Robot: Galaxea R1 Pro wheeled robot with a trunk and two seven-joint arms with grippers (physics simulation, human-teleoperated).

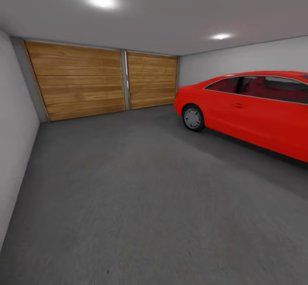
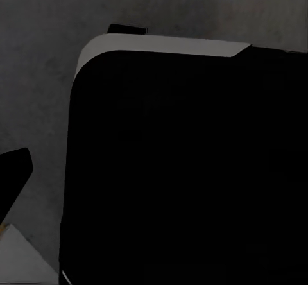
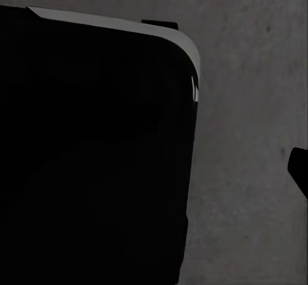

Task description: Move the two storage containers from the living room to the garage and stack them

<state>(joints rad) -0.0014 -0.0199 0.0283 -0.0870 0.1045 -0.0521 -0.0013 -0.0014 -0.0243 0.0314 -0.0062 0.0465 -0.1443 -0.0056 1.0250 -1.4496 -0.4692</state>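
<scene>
garage seen, grey floor bare.
a red car is parked right of two wooden doors; gripper states cannot be told.

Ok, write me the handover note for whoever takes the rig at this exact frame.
Grippers: open or shut cannot be told; both wrist views look down past a black rounded robot body at floor.
Location: garage, with dark grey concrete floor, glossy red car at right, two wooden plank doors ahead.
Done: nothing confirmed; no container seen on this floor.
Left: get both containers here and stack them.
</scene>
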